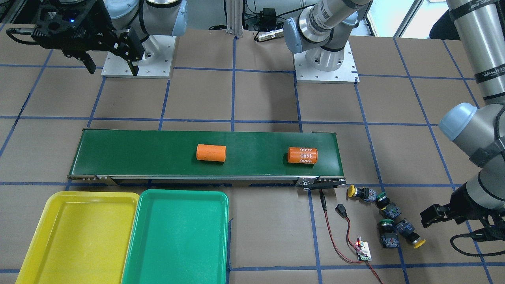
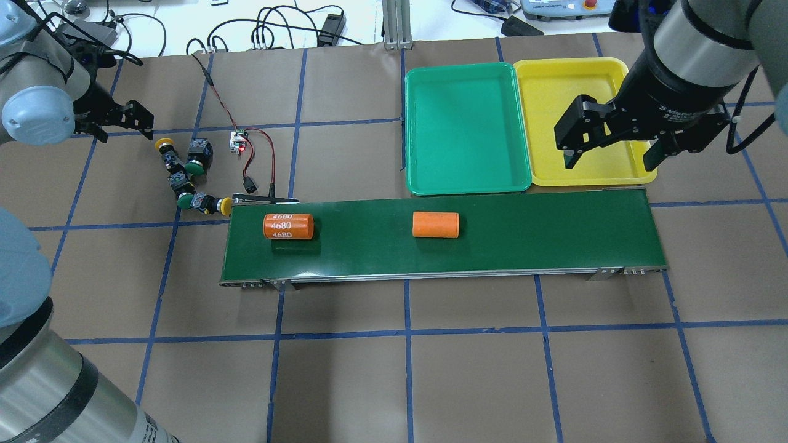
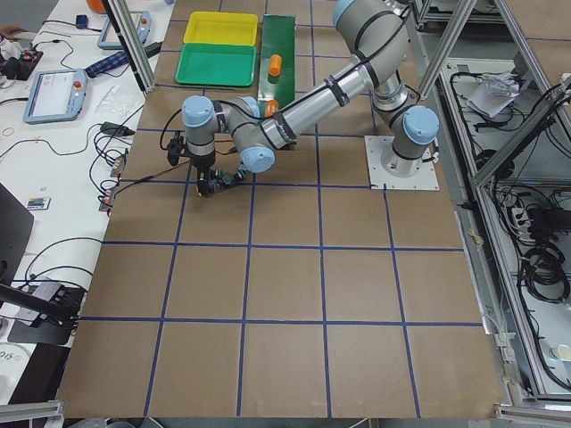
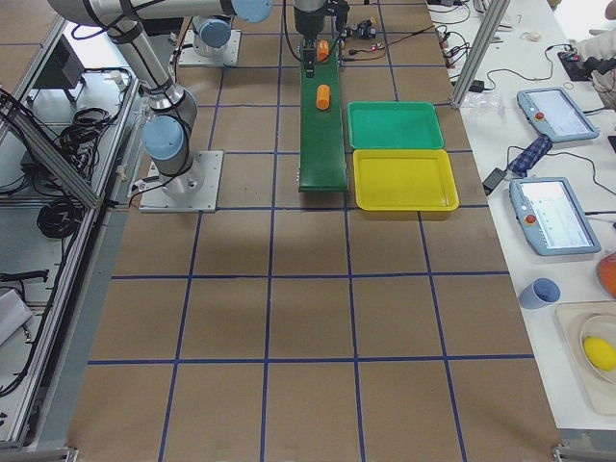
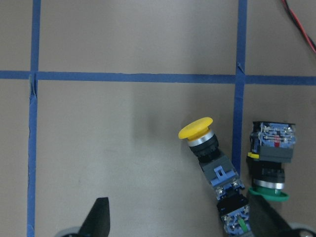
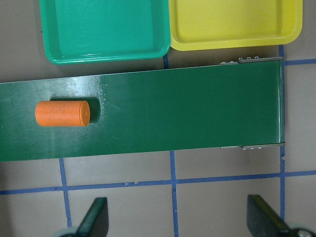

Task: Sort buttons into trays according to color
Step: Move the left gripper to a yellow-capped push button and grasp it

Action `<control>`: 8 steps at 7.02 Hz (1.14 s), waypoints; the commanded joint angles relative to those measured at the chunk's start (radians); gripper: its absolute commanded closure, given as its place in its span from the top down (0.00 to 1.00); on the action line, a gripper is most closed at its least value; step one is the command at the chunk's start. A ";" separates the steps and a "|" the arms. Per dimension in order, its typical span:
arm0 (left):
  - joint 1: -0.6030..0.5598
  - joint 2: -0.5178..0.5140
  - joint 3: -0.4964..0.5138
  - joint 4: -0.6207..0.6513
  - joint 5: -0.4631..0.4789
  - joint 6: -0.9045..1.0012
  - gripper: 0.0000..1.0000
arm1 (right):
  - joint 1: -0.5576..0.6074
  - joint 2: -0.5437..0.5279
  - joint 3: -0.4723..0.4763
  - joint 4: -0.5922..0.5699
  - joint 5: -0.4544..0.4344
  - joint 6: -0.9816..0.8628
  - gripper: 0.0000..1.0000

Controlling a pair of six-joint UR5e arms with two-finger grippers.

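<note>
My left gripper is spread wide and pinches nothing. It hangs over the brown table at the outer end of the button cluster. In its wrist view a yellow-capped button lies on its side between the fingers, cap toward the top. A green-capped button lies just beside it, cap down, close to the other finger; I cannot tell whether that finger touches it. From across the table I count all four buttons in a loose, curved row off the end of the conveyor belt on my left. They are a yellow one nearest the belt, then two green ones, and the second yellow one at the far end. All four lie on the table, well apart from the trays. A small circuit board with red wires lies near them. My right gripper is also spread and holds nothing, hanging high near the belt's other end. The green tray and yellow tray sit side by side along the belt's long side near that end, edges touching. Two orange cylinders lie on the belt, one printed 4680.
</note>
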 commanded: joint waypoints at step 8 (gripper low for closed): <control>-0.016 -0.093 0.003 0.017 -0.057 -0.148 1.00 | 0.000 -0.001 0.006 0.000 0.000 0.000 1.00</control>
